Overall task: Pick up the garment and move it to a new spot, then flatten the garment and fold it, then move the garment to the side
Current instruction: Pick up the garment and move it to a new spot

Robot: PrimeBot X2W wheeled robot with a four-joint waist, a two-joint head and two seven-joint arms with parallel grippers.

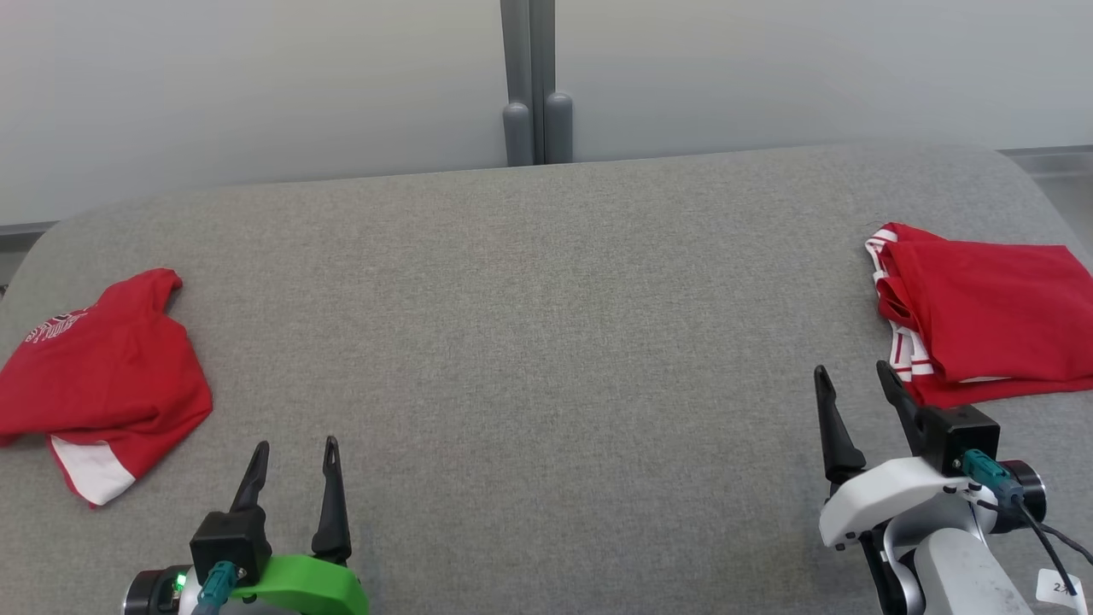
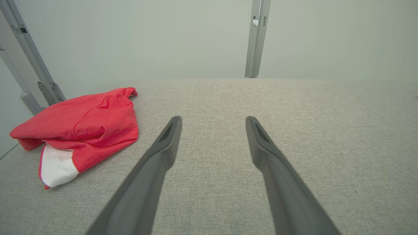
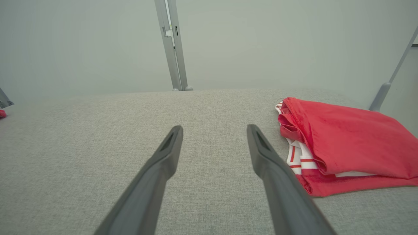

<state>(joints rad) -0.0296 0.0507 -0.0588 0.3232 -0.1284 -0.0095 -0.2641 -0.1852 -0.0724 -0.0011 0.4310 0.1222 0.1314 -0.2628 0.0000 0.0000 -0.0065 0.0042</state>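
While parked low over the near edge, left gripper (image 1: pixel 296 442): released, fingers spread, grasps nothing.
Right gripper (image 1: pixel 851 367): likewise released and empty; tips just beside the folded pile, contact not determinable.
Crumpled red T-shirt (image 1: pixel 107 367): lies bunched at the left end of the grey fabric table (image 1: pixel 546 282), white inner patch turned out, lettering partly showing; near the left gripper, apart from it.
Folded red garment with striped trim (image 1: pixel 982 320): sits squared at the right end; judged already finished and set aside.
Centre of table: bare, presumably kept as flattening ground.
Step in hand: judged pick-up at the left end, not yet begun.
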